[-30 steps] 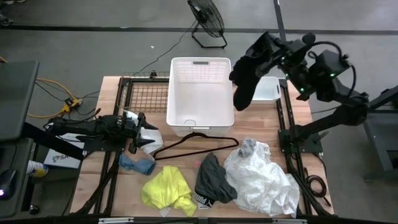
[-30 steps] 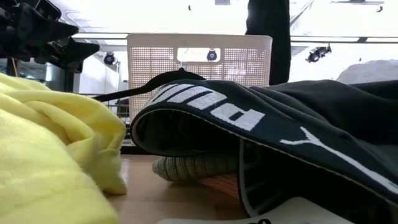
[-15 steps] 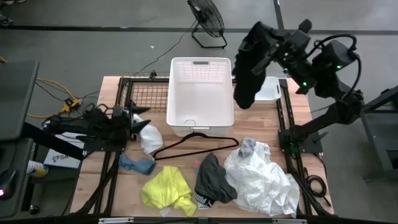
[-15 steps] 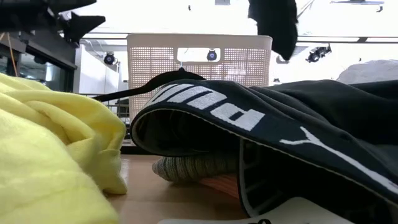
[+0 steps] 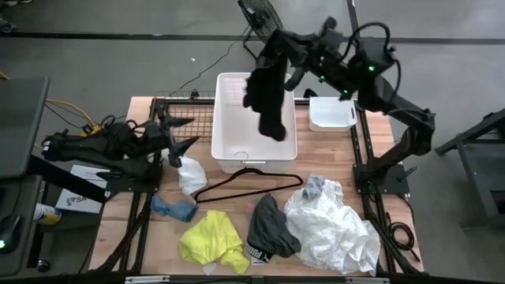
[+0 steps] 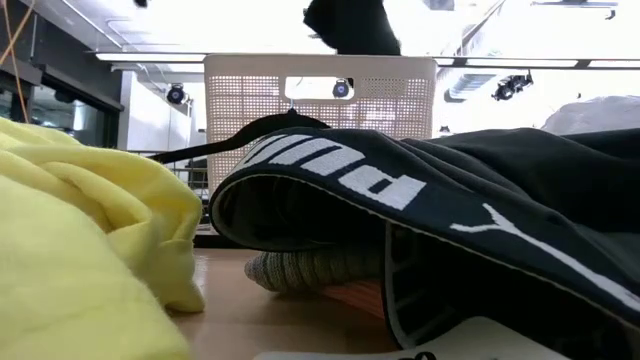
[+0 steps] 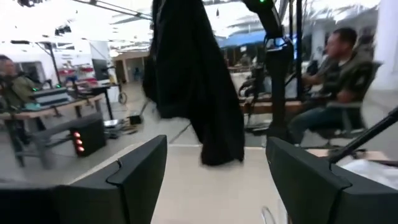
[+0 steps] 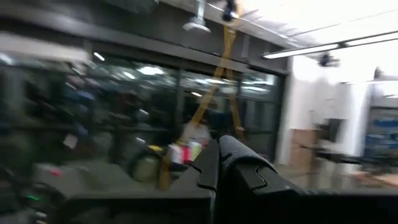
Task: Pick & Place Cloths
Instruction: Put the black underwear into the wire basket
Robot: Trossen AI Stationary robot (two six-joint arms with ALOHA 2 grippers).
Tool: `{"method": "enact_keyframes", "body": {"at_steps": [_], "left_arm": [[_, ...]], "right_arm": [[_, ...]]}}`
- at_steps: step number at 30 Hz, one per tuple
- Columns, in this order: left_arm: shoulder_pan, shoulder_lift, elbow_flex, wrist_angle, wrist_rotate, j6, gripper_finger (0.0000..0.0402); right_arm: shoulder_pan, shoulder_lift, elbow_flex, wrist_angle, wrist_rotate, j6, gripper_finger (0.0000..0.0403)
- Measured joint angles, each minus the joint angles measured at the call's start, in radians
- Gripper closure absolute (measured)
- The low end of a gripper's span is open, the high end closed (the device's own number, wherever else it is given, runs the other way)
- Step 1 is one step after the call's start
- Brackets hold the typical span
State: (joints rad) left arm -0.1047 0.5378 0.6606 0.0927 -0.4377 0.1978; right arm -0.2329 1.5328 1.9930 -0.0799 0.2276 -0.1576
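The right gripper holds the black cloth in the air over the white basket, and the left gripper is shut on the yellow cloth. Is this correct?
Not entirely. The right gripper does hold the black cloth over the white basket, but the high view shows the left gripper open and holding nothing; the yellow cloth lies on the table, apart from it.

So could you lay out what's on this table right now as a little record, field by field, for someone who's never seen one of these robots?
right gripper: shut on black cloth, which hangs above the white basket
left gripper: open, empty, at the table's left side, above a small white cloth
hanger: lies in front of the basket
cloths on the table: blue piece, yellow cloth, dark grey cloth, large white cloth
basket contents: no cloth visible inside
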Motion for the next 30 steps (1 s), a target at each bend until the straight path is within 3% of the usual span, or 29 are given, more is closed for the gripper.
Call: {"method": "enact_keyframes", "body": {"at_steps": [7, 11, 17, 26, 30], "left_arm": [[0.001, 0.179, 0.186, 0.011, -0.102, 0.120, 0.0130], [0.001, 0.287, 0.276, 0.017, -0.104, 0.190, 0.0130], [0.031, 0.443, 0.409, 0.020, -0.227, 0.291, 0.0130], [0.151, 0.600, 0.518, 0.007, -0.220, 0.275, 0.0130], [0.205, 0.616, 0.534, 0.016, -0.111, 0.186, 0.0130]], "right_arm": [[-0.077, 0.073, 0.000, 0.139, -0.293, 0.200, 0.0399], [-0.105, 0.120, 0.000, 0.202, -0.379, 0.261, 0.0399], [-0.124, 0.164, 0.000, 0.218, -0.471, 0.317, 0.0399], [-0.108, 0.155, 0.000, 0.210, -0.559, 0.319, 0.0399], [-0.101, 0.154, 0.000, 0.194, -0.577, 0.321, 0.0399]]}}
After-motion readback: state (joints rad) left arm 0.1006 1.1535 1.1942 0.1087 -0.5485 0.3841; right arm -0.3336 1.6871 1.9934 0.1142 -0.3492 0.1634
